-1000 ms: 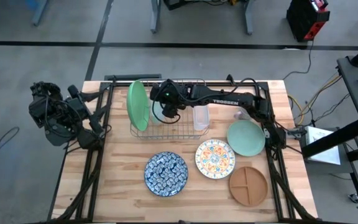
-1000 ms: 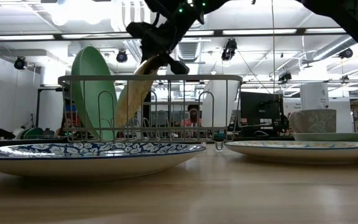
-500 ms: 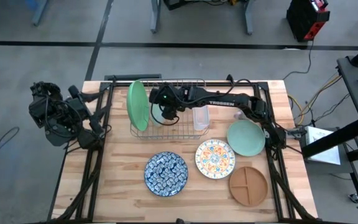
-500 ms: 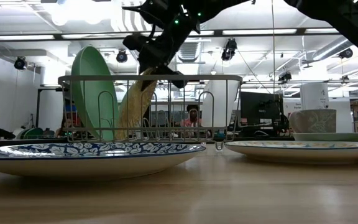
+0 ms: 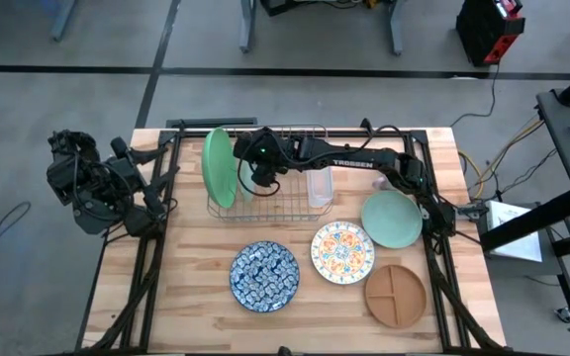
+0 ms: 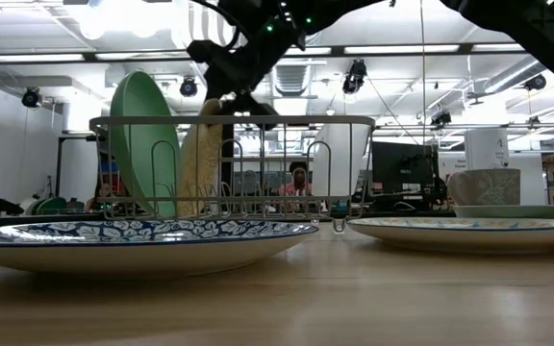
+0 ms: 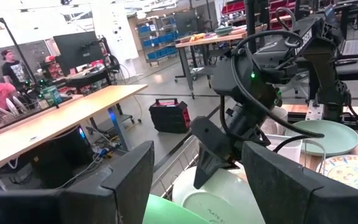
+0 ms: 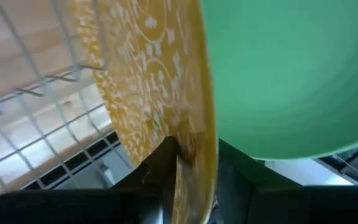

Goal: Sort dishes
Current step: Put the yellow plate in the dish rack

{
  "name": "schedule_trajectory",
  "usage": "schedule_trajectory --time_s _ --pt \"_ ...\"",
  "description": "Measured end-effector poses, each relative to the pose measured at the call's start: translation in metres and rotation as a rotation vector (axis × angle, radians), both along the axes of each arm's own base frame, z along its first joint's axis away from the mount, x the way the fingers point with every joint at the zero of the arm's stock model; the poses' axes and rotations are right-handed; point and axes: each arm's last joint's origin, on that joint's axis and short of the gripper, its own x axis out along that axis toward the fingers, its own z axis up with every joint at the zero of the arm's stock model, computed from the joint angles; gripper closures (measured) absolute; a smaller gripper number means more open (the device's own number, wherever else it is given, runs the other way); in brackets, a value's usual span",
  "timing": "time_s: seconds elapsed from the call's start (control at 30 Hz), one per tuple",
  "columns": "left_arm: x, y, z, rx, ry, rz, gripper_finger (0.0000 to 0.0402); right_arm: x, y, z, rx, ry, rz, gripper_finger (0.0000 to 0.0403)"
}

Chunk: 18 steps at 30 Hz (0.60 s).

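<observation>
From above, the right arm reached across the wooden worktop (image 5: 196, 297) to the wire dish rack (image 5: 295, 203), its right end effector (image 5: 248, 178) over the rack's left part, just beside the upright bright green plate (image 5: 219, 166); the left arm sat folded well left of the rack, its left end effector (image 5: 162, 170) parted and empty. In front of the rack lay a blue patterned plate (image 5: 264, 276) and the floral plate (image 5: 342, 251); to its right lay the pale teal plate (image 5: 392, 218), with the brown divided plate (image 5: 395, 294) nearer the front. At worktop height, the right end effector was clamped on the top rim of the gold speckled plate (image 6: 200, 154), standing nearly upright in the rack beside the smooth green one. The left wrist view showed that grip from the left of the rack. The right wrist view showed the dark fingers (image 8: 160, 165) pinching the gold plate's patterned rim.
</observation>
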Motion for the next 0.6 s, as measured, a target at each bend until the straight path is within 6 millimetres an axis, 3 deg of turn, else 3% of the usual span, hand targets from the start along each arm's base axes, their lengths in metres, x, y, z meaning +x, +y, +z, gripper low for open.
schedule_trajectory --time_s 0.27,0.6 --pt "0.0001 -0.0001 0.0000 0.000 0.000 0.000 0.0168 0.0062 -0.0009 0.0093 -0.017 -0.115 0.009 0.0334" --pt "0.0001 -0.0002 0.0000 -0.002 -0.001 0.000 0.0168 0.0062 -0.0008 0.0093 -0.005 -0.121 0.000 0.0323"
